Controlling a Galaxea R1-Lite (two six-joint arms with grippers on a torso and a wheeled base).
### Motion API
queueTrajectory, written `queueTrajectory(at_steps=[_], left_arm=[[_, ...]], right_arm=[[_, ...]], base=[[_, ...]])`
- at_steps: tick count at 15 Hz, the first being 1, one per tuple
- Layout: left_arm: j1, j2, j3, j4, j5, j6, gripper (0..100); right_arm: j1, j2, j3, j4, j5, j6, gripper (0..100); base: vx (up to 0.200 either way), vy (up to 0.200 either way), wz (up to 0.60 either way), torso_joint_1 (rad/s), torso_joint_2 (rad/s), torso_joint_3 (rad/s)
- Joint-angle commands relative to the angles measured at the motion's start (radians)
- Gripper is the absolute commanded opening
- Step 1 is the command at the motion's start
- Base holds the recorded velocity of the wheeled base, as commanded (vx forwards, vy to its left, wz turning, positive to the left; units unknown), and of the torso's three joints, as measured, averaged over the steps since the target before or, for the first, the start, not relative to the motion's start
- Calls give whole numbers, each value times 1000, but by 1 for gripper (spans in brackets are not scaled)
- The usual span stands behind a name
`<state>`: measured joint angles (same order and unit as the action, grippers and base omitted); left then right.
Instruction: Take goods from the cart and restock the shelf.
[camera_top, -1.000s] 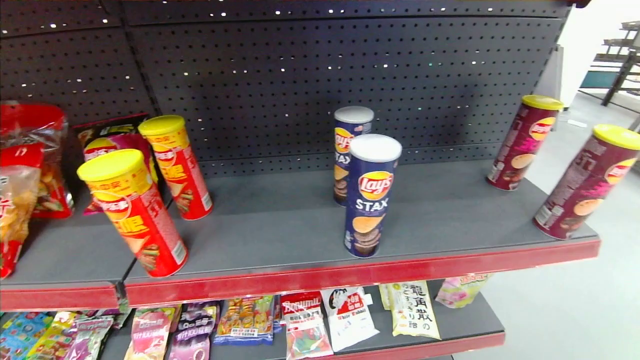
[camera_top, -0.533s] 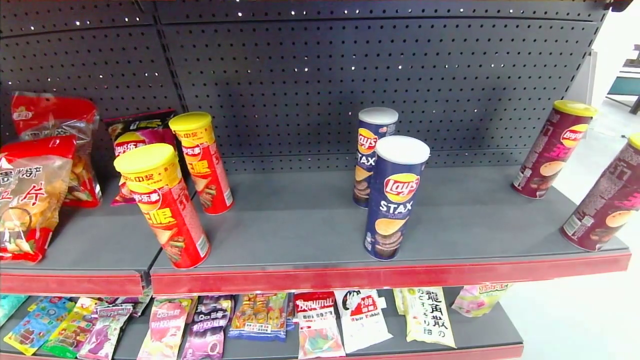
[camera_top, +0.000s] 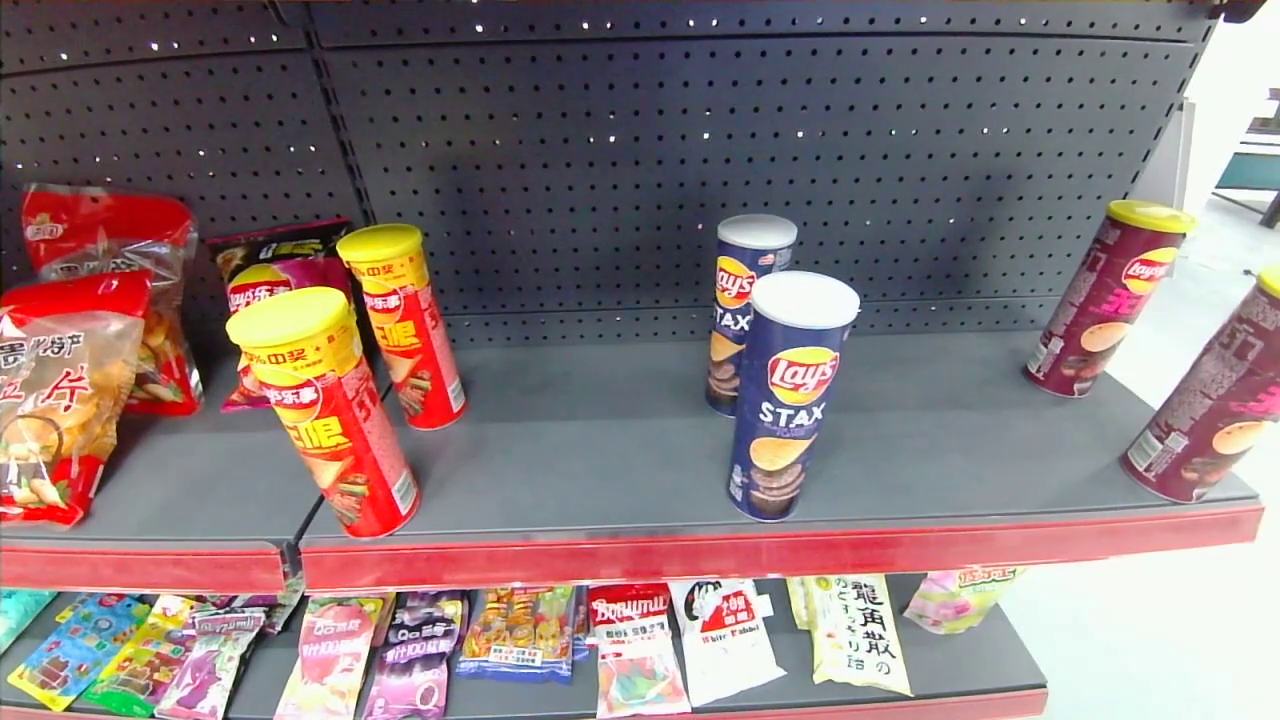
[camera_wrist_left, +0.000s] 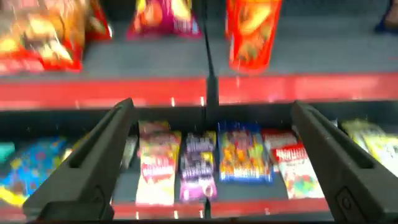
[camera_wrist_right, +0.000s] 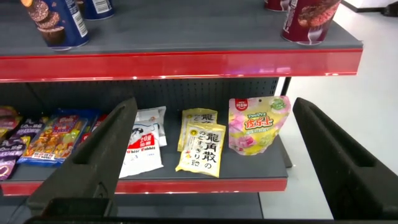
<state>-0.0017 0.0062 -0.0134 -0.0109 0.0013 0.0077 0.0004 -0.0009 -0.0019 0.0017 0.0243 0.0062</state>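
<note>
Canisters (camera_top: 795, 390) upright on shelf (camera_top: 600, 440) in head view; wrist views add both jaws released, empty

Two open bays on the shelf

The shelf (camera_top: 580, 450) lies bare between the red cans (camera_top: 322, 412) and blue cans (camera_top: 790, 395), and again between the blue and maroon cans (camera_top: 1105, 300). At the left end bags (camera_top: 70, 390) crowd it. Under the red lip (camera_top: 700, 550), packets (camera_top: 520, 630) fill the lower shelf (camera_top: 960, 640)
</note>
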Motion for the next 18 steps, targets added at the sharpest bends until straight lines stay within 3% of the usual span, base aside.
queueTrajectory(at_steps=[1,4,9,11,12,15,18], left_arm=[[2,0,9,23,-18,21,100],[0,0,10,17,-15,2,100],[0,0,10,17,-18,8,100],[0,0,10,17,-18,8,100],[2,0,10,17,-17,6,100],[0,0,10,17,-18,6,100],[0,0,10,19,-18,8,100]], right_arm=[[1,1,0,0,0,0,100],[1,1,0,0,0,1,100],[1,1,2,-2,3,1,100],[1,1,2,-6,57,-43,100],[12,28,-92,-11,105,-29,100],[41,456,-437,-5,128,44,100],[56,825,-472,-19,129,-37,100]], base=[[0,0,0,0,0,0],[0,0,0,0,0,0],[0,0,0,0,0,0],[0,0,0,0,0,0],[0,0,0,0,0,0],[0,0,0,0,0,0],[0,0,0,0,0,0]])
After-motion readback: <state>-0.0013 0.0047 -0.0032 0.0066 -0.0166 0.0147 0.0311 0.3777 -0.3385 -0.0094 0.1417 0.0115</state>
